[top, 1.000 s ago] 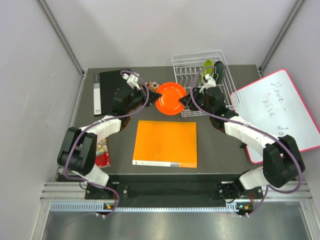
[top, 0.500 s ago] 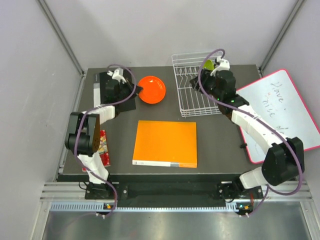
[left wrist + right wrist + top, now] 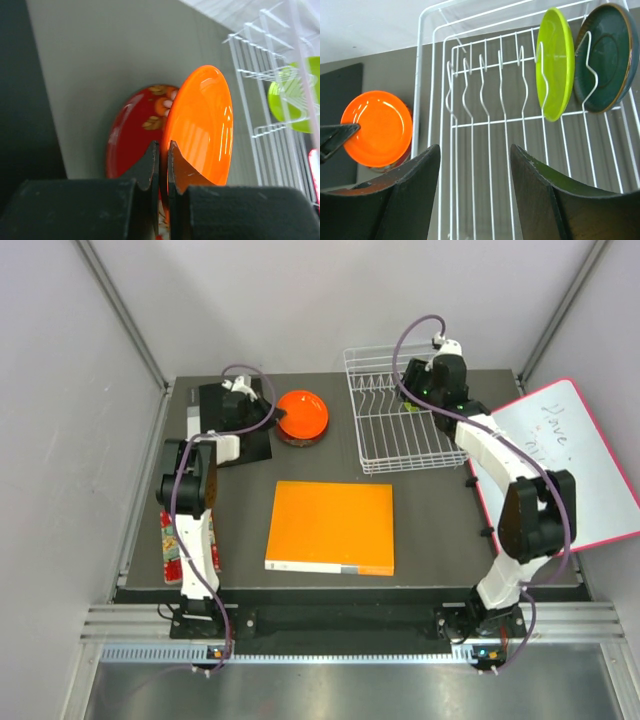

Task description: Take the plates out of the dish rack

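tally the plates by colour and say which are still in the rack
orange plate: 1, out of the rack
dark red plate: 1, out of the rack
lime green plate: 1, in the dish rack
dark grey-blue plate: 1, in the dish rack
total: 4 plates

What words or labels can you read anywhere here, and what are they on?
"Have": dark handwriting on the whiteboard; the rest of it is too blurred to read.
Red packet: print too small to read.
Plates and dish rack: no text.
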### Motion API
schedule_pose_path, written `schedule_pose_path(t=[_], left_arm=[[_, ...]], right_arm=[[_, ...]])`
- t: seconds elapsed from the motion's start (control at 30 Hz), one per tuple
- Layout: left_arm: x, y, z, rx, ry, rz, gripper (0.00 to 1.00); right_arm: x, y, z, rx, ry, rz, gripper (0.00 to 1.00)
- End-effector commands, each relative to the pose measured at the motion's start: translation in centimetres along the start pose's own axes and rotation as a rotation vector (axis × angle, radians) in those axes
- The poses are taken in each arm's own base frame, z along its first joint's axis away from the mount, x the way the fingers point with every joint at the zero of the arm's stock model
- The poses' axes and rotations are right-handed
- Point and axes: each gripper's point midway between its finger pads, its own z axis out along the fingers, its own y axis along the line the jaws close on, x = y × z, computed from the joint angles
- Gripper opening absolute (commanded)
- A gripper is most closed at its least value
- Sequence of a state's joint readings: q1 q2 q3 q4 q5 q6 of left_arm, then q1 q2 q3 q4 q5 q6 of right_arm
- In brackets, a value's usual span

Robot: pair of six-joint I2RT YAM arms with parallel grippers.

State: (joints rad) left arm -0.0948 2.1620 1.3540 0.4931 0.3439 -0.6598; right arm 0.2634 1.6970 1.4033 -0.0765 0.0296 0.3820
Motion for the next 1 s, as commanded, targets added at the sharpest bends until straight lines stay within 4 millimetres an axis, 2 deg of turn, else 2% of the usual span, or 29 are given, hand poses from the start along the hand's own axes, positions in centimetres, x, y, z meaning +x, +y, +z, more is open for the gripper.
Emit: schedule_pose_path(t=[0.0,0.03,0.1,0.2,0.33,0.37,0.43,0.47,0.5,0.67,0.73,0.77,0.8,0.9,0.97], left_arm=[[-2.1,0.4,1.2,-0.013,-0.051,0.030,0.00],[-1.8,1.3,1.5,-0.040,-0.048,0.028,0.00],[-1.7,1.6,1.7,-0.038,-0.050,0.034,0.00],[-1.2,2.2,1.8,-0.049,-0.041,0.037,0.00],[-0.6,2.6,1.6,-0.059,-0.022,0.036,0.26],[-0.3,2.7,1.4,-0.058,-0.013,0.031,0.38],[0.0,2.8,1.1,-0.058,-0.008,0.028,0.48],[0.1,2.8,0.9,-0.060,-0.007,0.029,0.57],[0.0,2.8,0.8,-0.064,-0.010,0.032,0.62],[0.6,3.0,0.4,-0.079,0.019,0.048,0.72],[0.5,3.0,0.2,-0.085,0.024,0.055,0.77],[0.6,3.0,0.1,-0.086,0.031,0.064,0.78],[0.3,2.7,-0.1,-0.083,0.030,0.069,0.79],[-0.2,2.4,-0.7,-0.097,0.028,0.095,0.87],[-0.8,2.6,-0.9,-0.124,0.028,0.106,0.88]], right_arm=[[-2.9,-1.0,1.6,0.038,-0.050,-0.051,0.59],[-2.4,-1.2,2.4,0.038,-0.036,-0.046,0.58],[-2.6,-1.4,3.0,0.040,-0.034,-0.051,0.58],[-1.7,-2.2,4.5,0.069,-0.007,-0.064,0.59],[-1.5,-3.5,5.5,0.132,-0.003,-0.094,0.59],[-1.8,-4.0,5.6,0.161,-0.010,-0.103,0.60],[-2.1,-4.5,6.0,0.190,-0.010,-0.129,0.60],[-3.0,-4.6,6.0,0.209,-0.030,-0.139,0.61],[-2.6,-4.9,6.6,0.221,-0.022,-0.153,0.61],[-4.0,-6.1,7.4,0.307,-0.050,-0.243,0.62],[-4.0,-6.8,7.6,0.339,-0.054,-0.261,0.70],[-4.7,-6.9,7.6,0.356,-0.068,-0.265,0.70],[-4.1,-7.5,8.2,0.375,-0.050,-0.273,0.70],[-3.6,-7.9,8.9,0.386,-0.035,-0.289,0.71],[-3.6,-8.1,9.3,0.390,-0.035,-0.294,0.71]])
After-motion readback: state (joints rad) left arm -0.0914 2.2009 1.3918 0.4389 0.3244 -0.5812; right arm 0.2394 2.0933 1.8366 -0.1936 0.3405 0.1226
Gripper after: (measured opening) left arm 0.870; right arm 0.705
